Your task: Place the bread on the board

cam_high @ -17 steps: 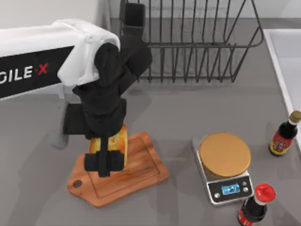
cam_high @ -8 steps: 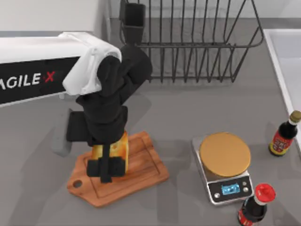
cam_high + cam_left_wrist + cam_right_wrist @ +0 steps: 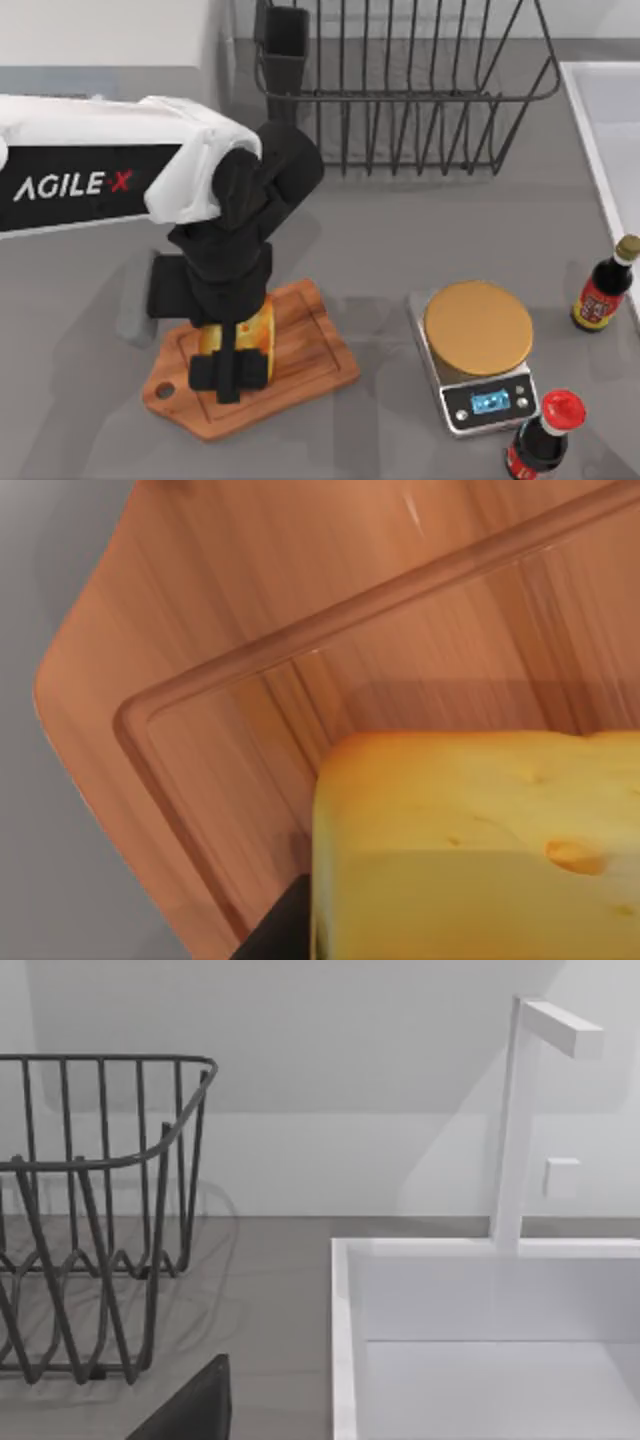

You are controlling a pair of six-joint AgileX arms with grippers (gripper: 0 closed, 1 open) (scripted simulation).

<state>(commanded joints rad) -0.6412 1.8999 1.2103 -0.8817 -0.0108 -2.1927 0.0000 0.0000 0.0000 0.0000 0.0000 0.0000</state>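
Left arm: extended from the 9 o'clock edge of the top view toward the centre-left of the tabletop [image 3: 400, 240]. The left hand [image 3: 232, 372] points straight down over the board [image 3: 310, 355] and is clenched on the bread [image 3: 256, 335], one dark finger on each side of the chunk.

Bread: golden-yellow, held upright between the fingers, inside the board's groove, toward the board's 9 o'clock half. The left wrist view shows the pale speckled face of the bread [image 3: 480, 850] close above the wood grain of the board [image 3: 300, 610]; whether the bread touches the board cannot be told.

Board: reddish-brown, lying flat at about 7 o'clock from the tabletop centre, its handle with the hole pointing to 8 o'clock.

Other items: wire dish rack [image 3: 400, 90] at 12 o'clock. Kitchen scale [image 3: 480, 360] carrying a round tan disc at 4 o'clock, well apart from the board. Red-capped bottle [image 3: 545, 435] just beside the scale at 5 o'clock. Second dark bottle [image 3: 605, 285] at 3 o'clock, beside the white sink [image 3: 610, 120].

Right wrist view: rack [image 3: 100, 1220], sink [image 3: 480, 1340] and a white faucet [image 3: 525, 1110].
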